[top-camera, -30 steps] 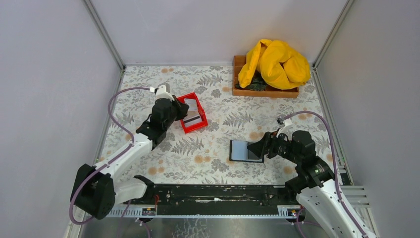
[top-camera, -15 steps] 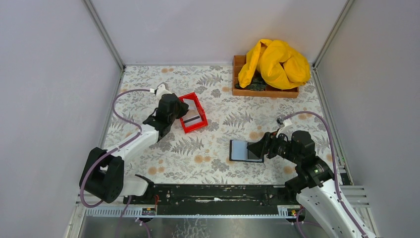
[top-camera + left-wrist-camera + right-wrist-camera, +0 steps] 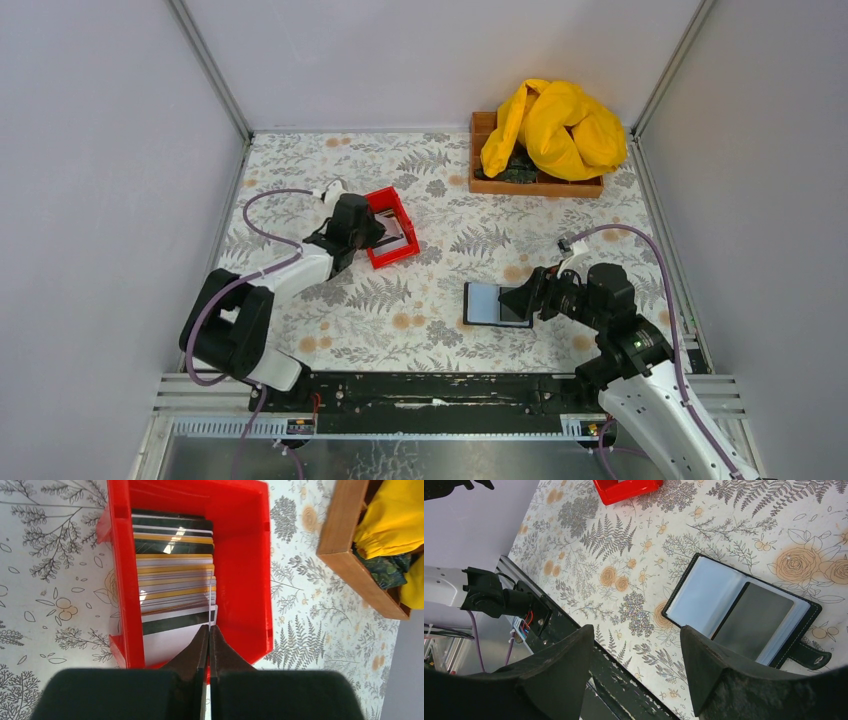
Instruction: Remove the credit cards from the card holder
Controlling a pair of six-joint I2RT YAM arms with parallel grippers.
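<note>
Grey walls point(image 3: 100, 150) enclose one fern-printed table point(image 3: 420, 300), where one red bin point(image 3: 240, 555) holds a stack of credit cards point(image 3: 172, 575) too overlapped to count, the left gripper point(image 3: 209, 630) clenched on one card at its near end. Right of the bin, one card holder point(image 3: 734, 610) lies open beneath the right gripper point(image 3: 635, 630), its jaws spread; one wooden tray point(image 3: 535, 186) sits farther back.

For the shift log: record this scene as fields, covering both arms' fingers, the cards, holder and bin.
left fingers: shut, over the red bin
right fingers: open, near the card holder
credit cards: stacked in the red bin
card holder: lying open on the table
wooden tray: far right, holds yellow cloth
</note>
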